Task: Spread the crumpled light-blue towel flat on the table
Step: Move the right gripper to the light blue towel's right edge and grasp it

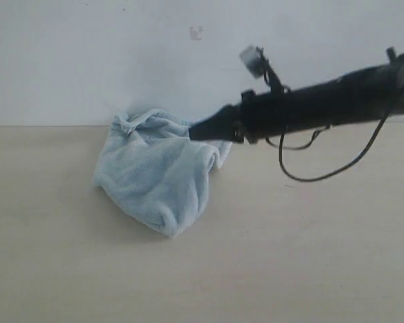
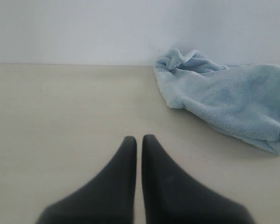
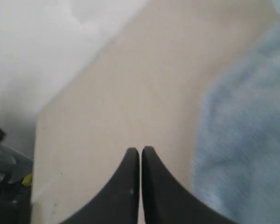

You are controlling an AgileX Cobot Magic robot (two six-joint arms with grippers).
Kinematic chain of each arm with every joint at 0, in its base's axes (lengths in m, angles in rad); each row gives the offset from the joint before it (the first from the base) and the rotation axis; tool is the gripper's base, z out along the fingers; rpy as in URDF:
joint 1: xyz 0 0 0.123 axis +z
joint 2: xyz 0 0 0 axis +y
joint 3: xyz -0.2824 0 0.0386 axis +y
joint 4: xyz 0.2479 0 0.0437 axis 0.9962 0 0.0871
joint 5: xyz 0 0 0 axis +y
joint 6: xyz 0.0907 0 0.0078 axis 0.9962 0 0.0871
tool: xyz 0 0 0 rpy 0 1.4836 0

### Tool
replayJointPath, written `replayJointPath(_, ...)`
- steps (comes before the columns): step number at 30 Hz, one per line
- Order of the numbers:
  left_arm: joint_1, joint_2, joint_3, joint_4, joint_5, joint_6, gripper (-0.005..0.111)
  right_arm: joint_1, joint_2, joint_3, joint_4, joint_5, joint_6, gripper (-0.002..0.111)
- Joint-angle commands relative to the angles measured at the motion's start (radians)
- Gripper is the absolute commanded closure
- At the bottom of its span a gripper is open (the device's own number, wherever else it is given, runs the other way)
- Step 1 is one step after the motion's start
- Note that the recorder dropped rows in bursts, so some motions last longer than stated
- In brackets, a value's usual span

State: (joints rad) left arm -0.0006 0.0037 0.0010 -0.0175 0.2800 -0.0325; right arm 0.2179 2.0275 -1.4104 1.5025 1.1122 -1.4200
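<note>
- The towel is lying crumpled in a heap on the table
- The right gripper is hovering close beside it, fingers pressed together, gripping nothing
- The left gripper is sitting apart from the towel, fingers almost touching

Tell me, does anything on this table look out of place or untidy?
Only the towel: it lies bunched and folded over itself near the wall, not flat on the table. Nothing looks spilled or damaged.
</note>
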Motion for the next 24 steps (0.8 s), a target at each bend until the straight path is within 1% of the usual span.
replayJointPath(1,-0.01,-0.004,-0.001,0.0,-0.002,0.0,0.103,0.001,-0.204,-0.019,-0.018,0.109,0.004,0.107)
replayJointPath(4,-0.01,-0.004,-0.001,0.0,-0.002,0.0,0.103,0.001,-0.306,-0.019,-0.173,0.102,0.041,0.107)
replayJointPath(7,-0.01,-0.004,-0.001,0.0,-0.002,0.0,0.103,0.001,-0.351,-0.012,-0.432,0.098,0.106,0.107)
replayJointPath(8,-0.01,-0.004,-0.001,0.0,-0.002,0.0,0.103,0.001,-0.351,0.006,-0.529,0.068,0.161,0.107)
replayJointPath(9,-0.01,-0.004,-0.001,0.0,-0.002,0.0,0.103,0.001,-0.349,0.027,-0.579,0.024,0.202,0.107)
replayJointPath(10,-0.01,-0.004,-0.001,0.0,-0.002,0.0,0.103,0.001,-0.342,0.055,-0.615,-0.059,0.245,0.107)
replayJointPath(12,-0.01,-0.004,-0.001,0.0,-0.002,0.0,0.103,0.001,-0.32,0.148,-0.614,-0.278,0.371,0.107)
replayJointPath(13,-0.01,-0.004,-0.001,0.0,-0.002,0.0,0.103,0.001,-0.306,0.195,-0.597,-0.348,0.418,0.107)
replayJointPath(14,-0.01,-0.004,-0.001,0.0,-0.002,0.0,0.103,0.001,-0.281,0.235,-0.567,-0.419,0.417,0.107)
replayJointPath(16,-0.01,-0.004,-0.001,0.0,-0.002,0.0,0.103,0.001,-0.239,0.282,-0.502,-0.47,0.346,0.105)
replayJointPath(18,-0.01,-0.004,-0.001,0.0,-0.002,0.0,0.103,0.001,-0.179,0.286,-0.411,-0.474,0.281,0.093)
replayJointPath(19,-0.01,-0.004,-0.001,0.0,-0.002,0.0,0.103,0.001,-0.151,0.281,-0.357,-0.469,0.255,0.083)
replayJointPath(22,-0.01,-0.004,-0.001,0.0,-0.002,0.0,0.103,0.001,-0.08,0.258,-0.199,-0.477,0.176,0.048)
replayJointPath(23,-0.01,-0.004,-0.001,0.0,-0.002,0.0,0.103,0.001,-0.059,0.249,-0.155,-0.49,0.151,0.038)
replayJointPath(24,-0.01,-0.004,-0.001,0.0,-0.002,0.0,0.103,0.001,-0.042,0.242,-0.124,-0.502,0.132,0.034)
